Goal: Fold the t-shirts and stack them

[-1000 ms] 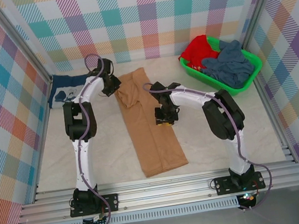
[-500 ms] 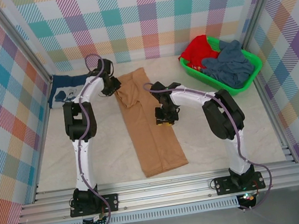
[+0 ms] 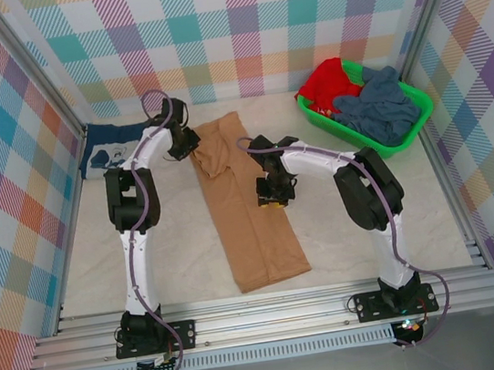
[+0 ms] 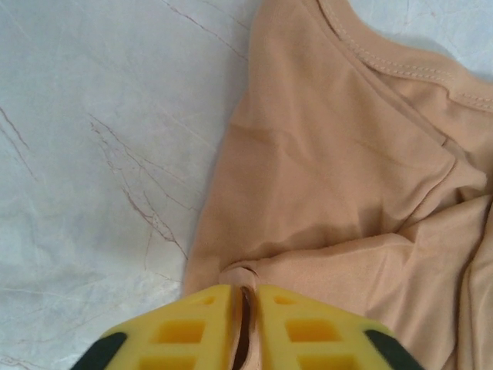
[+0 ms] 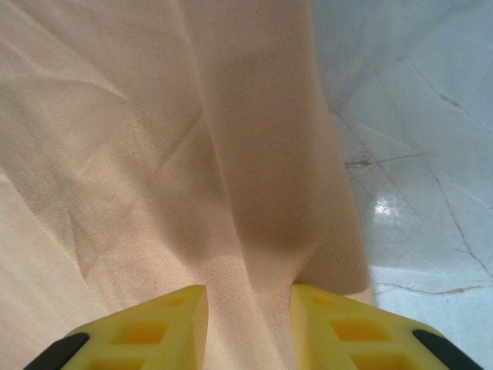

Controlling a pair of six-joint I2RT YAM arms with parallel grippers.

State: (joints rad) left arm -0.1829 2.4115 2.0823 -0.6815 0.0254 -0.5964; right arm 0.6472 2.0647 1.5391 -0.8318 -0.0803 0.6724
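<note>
T-shirt [image 3: 252, 230], tan, pinched in left only: left pincer [image 4: 245, 301] near-closed, right pincer [image 5: 248, 304] wider.

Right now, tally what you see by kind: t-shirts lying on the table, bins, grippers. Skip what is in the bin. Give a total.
T-shirts on the table: 2, tan-orange t-shirt and navy t-shirt
Bins: 1, green bin
Grippers: 2, left gripper and right gripper
Total: 5
</note>
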